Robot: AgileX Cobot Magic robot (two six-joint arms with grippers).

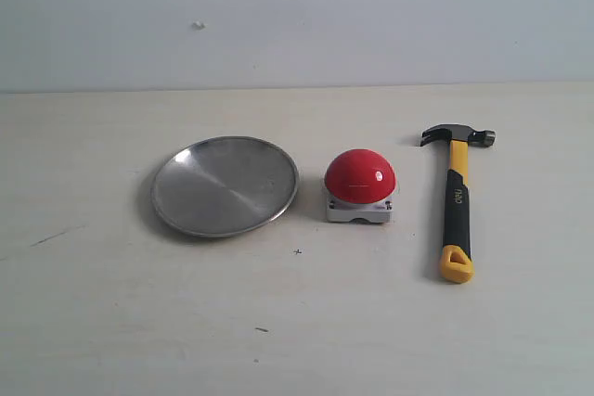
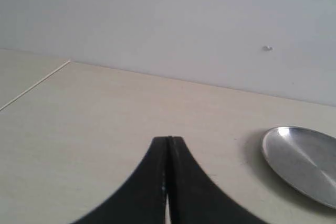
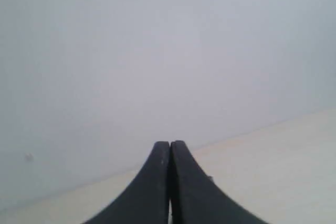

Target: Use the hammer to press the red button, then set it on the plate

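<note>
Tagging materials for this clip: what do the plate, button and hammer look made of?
The plate: brushed metal, silver with streaked sheen. The red button: glossy plastic dome, judging by its highlight, on a matte grey-white base, likely plastic. The hammer: dark metal head, probably steel; yellow-and-black handle, seemingly rubber or plastic.

**A:** What's the room like?

**B:** Pretty bare tbh. Plain pale grey-white wall [image 1: 371, 6] across the back, with one tiny nub [image 1: 198, 25] on it around 11 o'clock. Below that is a light cream tabletop [image 1: 93, 322], and the light is soft and even.

**A:** Any marks?

**B:** Faint dark streak [image 1: 56, 236] between 8 and 9 o'clock, a couple of specks [image 1: 262, 329] near 6.
</note>
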